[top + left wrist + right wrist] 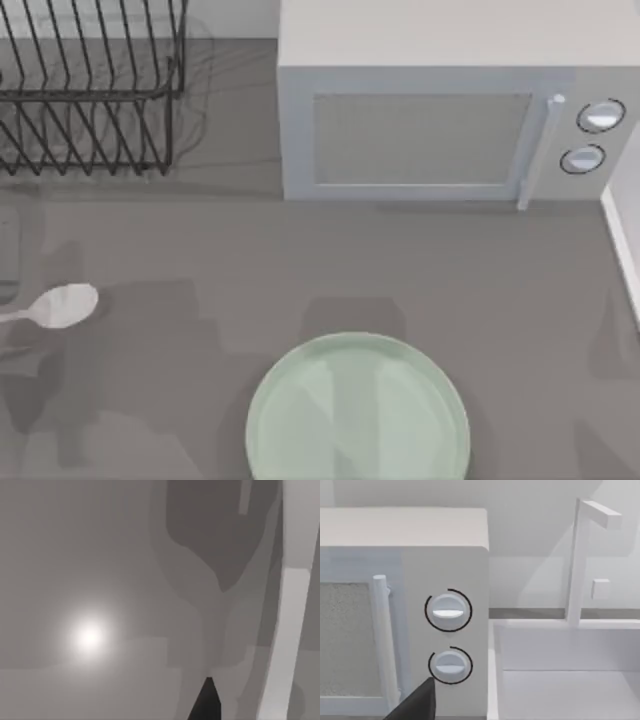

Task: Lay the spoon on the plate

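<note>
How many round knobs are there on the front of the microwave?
2. The upper knob sits at the right end of the microwave front, beside the door handle; the lower knob sits directly beneath it.

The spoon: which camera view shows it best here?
The top view: the spoon lies bare on the table near its left edge, apart from the plate. The left wrist view gives grey table surface; the right wrist view faces the microwave.
</note>
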